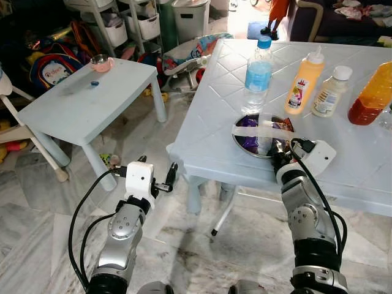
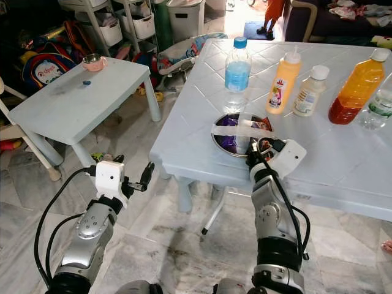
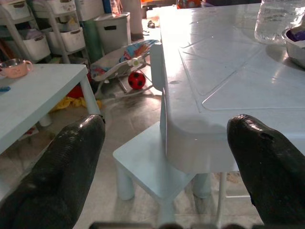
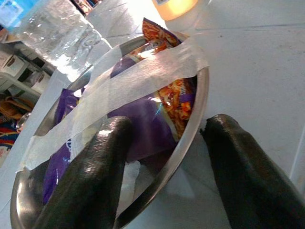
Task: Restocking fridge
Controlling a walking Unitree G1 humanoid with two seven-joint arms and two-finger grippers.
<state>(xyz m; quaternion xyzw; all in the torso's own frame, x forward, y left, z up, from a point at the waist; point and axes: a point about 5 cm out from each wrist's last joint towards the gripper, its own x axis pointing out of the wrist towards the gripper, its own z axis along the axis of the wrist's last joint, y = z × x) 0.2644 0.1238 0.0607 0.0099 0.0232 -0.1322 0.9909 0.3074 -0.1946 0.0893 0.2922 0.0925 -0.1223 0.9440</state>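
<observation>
A steel bowl (image 1: 236, 136) sits near the front edge of the pale blue table (image 1: 343, 165). It holds purple and orange snack packets (image 4: 143, 121) under two crossed strips of white tape (image 4: 143, 76). My right gripper (image 1: 278, 150) is open at the bowl's near rim (image 4: 190, 138), with one finger inside the bowl and the other outside on the table. My left gripper (image 1: 159, 165) hangs open and empty over the floor, left of the table's corner. Behind the bowl stand a water bottle (image 1: 258, 73), a yellow sauce bottle (image 1: 304, 82), a white-capped bottle (image 1: 329, 92) and an orange drink bottle (image 1: 372, 95).
A low blue table (image 1: 73, 107) with a pink cup (image 1: 101, 63) stands to the left. A small stool (image 3: 152, 162) sits under the big table's corner. Toys, bags and storage drawers (image 1: 131, 24) crowd the back. The floor is marble tile.
</observation>
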